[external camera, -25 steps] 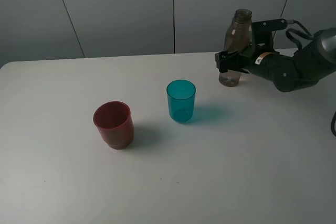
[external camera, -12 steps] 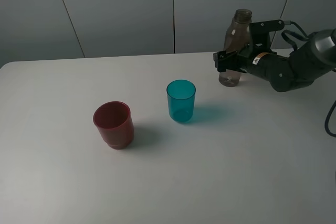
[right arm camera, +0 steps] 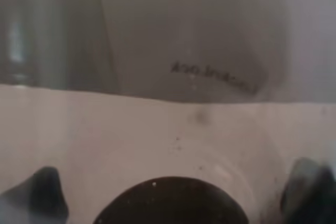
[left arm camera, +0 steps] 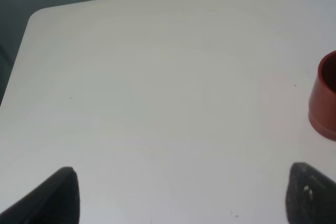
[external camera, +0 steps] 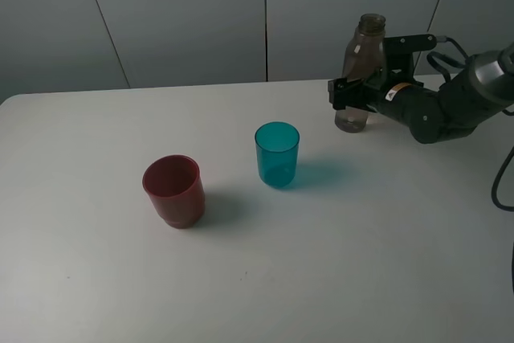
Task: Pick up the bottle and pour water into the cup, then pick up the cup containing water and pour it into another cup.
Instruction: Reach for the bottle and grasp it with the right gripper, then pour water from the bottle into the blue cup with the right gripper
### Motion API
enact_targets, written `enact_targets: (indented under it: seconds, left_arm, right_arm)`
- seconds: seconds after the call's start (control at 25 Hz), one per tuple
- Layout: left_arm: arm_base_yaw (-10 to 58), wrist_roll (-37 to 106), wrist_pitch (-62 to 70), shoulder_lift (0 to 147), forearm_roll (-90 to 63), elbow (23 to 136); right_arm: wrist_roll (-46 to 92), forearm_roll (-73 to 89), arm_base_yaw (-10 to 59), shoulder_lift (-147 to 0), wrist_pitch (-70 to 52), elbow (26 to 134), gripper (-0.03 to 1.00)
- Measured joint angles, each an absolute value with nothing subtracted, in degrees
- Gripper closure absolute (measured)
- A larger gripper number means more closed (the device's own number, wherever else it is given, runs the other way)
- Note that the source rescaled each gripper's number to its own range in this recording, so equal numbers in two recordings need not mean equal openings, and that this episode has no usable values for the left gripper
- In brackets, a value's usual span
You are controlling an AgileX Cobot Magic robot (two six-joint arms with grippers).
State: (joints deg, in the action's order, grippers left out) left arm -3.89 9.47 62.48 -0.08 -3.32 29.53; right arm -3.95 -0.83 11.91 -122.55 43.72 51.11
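Change over the last second: slight. Right tool (external camera: 350, 95) has crept a touch further around the bottle (external camera: 361, 58), and the forearm and cable behind it have shifted a little. Bottle itself has not moved. It stands upright on the surface (external camera: 361, 238), far side, roughly 1 o'clock from the cup (external camera: 277, 154).

Right wrist view: smoky bottle wall fills nearly everything at close range. One fingertip (right arm camera: 46, 190) sits low on one side and its partner low on the other, spread wide with the bottle between them. Tool reads as apart and straddling; no sign of a squeeze, and pad contact cannot be made out.

Left tool (left arm camera: 189, 195): fingers apart, holding nothing, hanging over bare surface with the rim of another cup (left arm camera: 326, 95) just in sight.

Cups: teal one upright near the middle. Red one (external camera: 173, 190) upright at about 8 o'clock from it, the two well apart. No water visible in either.

Judgement: approach is about finished, grasp not yet made. Next move calls for closing on the bottle's lower body, then lifting toward 7 o'clock to reach the teal cup
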Motion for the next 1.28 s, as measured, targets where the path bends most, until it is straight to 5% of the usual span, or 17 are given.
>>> enact_targets:
  seconds: [0.56,0.64,0.68,1.28]
  left_arm:
    - [-3.89,9.47,62.48,-0.08,-3.32,29.53]
    - [-3.89,9.47,62.48,-0.08,-3.32,29.53]
    - [-3.89,9.47,62.48,-0.08,-3.32,29.53]
    - [-3.89,9.34,62.48,-0.08,-3.32,29.53]
  right_arm:
    - [-4.06,-0.45,11.91,-122.55,44.39,51.11,-0.02]
    - [-4.06,-0.36,11.91,-122.55,44.70,51.11,0.40]
    - [-4.06,-0.36,11.91,-122.55,45.00,51.11,0.92]
    - [-5.93,-0.36,11.91,-122.45,44.66,51.20,0.97]
